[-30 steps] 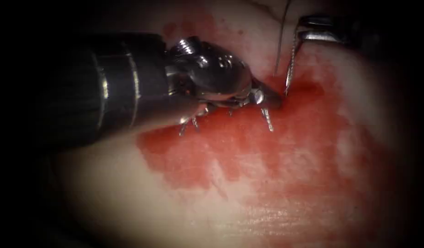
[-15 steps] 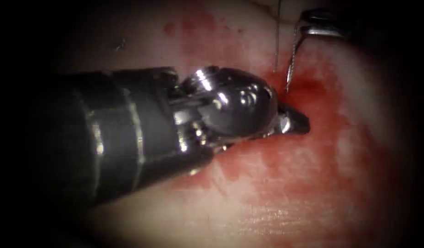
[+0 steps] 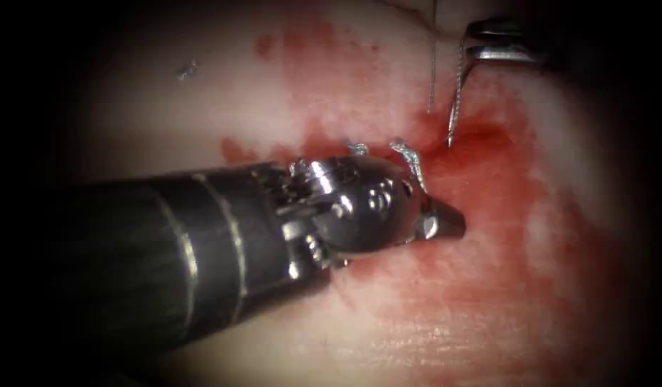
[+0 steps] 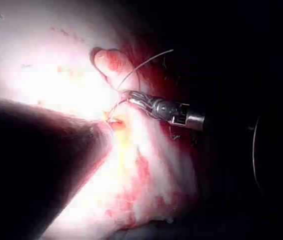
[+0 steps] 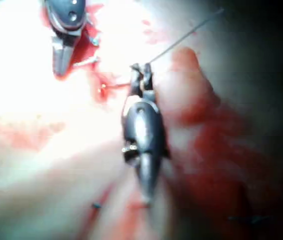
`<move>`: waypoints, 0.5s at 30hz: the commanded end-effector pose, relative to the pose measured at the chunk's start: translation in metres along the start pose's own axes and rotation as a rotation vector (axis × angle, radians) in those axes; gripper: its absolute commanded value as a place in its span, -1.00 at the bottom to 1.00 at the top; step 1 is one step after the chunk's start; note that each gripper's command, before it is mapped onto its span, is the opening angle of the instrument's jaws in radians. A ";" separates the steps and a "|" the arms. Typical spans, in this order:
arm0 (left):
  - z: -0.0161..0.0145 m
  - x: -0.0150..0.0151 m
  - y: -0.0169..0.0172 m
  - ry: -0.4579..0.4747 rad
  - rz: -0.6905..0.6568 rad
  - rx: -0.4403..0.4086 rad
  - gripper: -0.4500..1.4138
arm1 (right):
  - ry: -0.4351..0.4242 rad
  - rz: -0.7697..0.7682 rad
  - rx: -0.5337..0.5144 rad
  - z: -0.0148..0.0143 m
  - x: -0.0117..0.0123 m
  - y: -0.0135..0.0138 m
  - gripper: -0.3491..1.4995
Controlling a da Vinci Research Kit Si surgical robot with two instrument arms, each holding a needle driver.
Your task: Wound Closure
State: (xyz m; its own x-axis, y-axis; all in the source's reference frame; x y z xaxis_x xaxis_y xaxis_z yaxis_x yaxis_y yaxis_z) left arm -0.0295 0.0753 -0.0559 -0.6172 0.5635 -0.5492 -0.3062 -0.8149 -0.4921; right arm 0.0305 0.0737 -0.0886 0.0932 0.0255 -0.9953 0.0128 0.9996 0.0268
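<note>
The tissue (image 3: 360, 330) is seen pale, with red fluid (image 3: 481, 193) spread across its middle. The thread's entry point into the tissue is taken as the landmark. To the left of and below it, the left gripper (image 3: 445, 221) is lowered close to the tissue, its jaws brought together to a closed tip; nothing is seen held between them, and the tip is aimed rightward. Above and to the right of the landmark, the right gripper (image 3: 481, 50) is clamped on the thread that comes up from the tissue. The held thread is set nearly upright in the endoscope view, and its lower end is run down into the tissue at the landmark. Thread (image 3: 432, 64) is hung just left of the held stretch of thread, roughly parallel to it. Short cut ends of thread (image 3: 410, 154) are seen beside the left gripper's wrist, left of the landmark.
</note>
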 end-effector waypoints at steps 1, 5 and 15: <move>0.0006 0.0005 -0.0004 0.001 0.001 0.001 -0.78 | 0.007 -0.002 0.001 0.0009 -0.0004 0.0005 -1.00; 0.0007 0.0005 -0.0005 0.001 0.002 0.002 -0.78 | 0.003 0.000 0.027 0.0008 -0.0004 0.0006 -1.00; 0.0022 0.0001 -0.0016 0.005 0.014 -0.002 -0.78 | 0.005 0.017 0.055 0.0012 0.0009 0.0013 -1.00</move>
State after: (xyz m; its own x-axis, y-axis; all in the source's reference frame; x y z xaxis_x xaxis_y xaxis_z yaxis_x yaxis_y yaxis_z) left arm -0.0301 0.0759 -0.0539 -0.6180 0.5556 -0.5562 -0.2978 -0.8202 -0.4884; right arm 0.0309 0.0748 -0.0898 0.0934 0.0463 -0.9946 0.0677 0.9963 0.0528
